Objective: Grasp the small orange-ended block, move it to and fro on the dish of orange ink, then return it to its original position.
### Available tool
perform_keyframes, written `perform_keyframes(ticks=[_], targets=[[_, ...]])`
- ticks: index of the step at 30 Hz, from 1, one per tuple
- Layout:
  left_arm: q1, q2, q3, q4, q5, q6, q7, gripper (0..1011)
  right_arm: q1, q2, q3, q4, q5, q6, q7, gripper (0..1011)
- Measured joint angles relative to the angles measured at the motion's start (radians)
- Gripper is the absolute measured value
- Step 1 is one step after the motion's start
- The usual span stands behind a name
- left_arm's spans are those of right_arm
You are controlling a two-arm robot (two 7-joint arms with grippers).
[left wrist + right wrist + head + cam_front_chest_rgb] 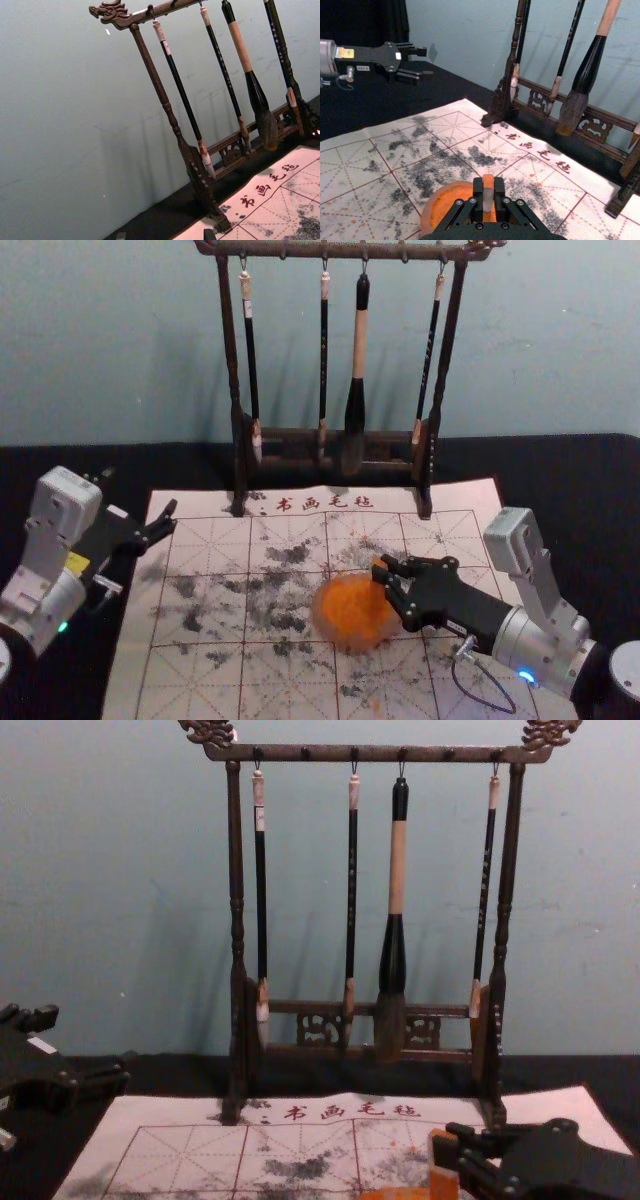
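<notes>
By dish [317,618], right end effector [382,571] reaching inward

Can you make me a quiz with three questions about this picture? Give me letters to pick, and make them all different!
1. Where is the dish of orange ink?
A) On the floor
B) On the mat
C) On a hook

2. How many brushes hang from the rack?
A) Two
B) Six
C) Four

3. What is the right gripper doing?
A) Holding the block
B) Holding a brush
C) Holding nothing

Answers:
1. B: the head view shows it resting on the gridded mat.
2. C: the chest view shows four in a row.
3. A: the right wrist view shows the block pinched between its fingers.
</notes>
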State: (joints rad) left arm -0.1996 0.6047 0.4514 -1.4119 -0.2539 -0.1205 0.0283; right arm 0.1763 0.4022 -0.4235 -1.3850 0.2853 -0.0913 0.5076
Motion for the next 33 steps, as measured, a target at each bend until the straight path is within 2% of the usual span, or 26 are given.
perform_keyframes(ticks=[14,33], targets=[[0.000,0.000,0.000,0.000,0.000,0.000,0.000,1001,-0.003,-0.004,-0.017,-0.018,0.031,0.013,0.022,81],[0.000,0.000,0.000,0.000,0.000,0.000,0.000,1001,0.046,-0.029,-0.069,0.024,0.008,0.004,0.036,81]])
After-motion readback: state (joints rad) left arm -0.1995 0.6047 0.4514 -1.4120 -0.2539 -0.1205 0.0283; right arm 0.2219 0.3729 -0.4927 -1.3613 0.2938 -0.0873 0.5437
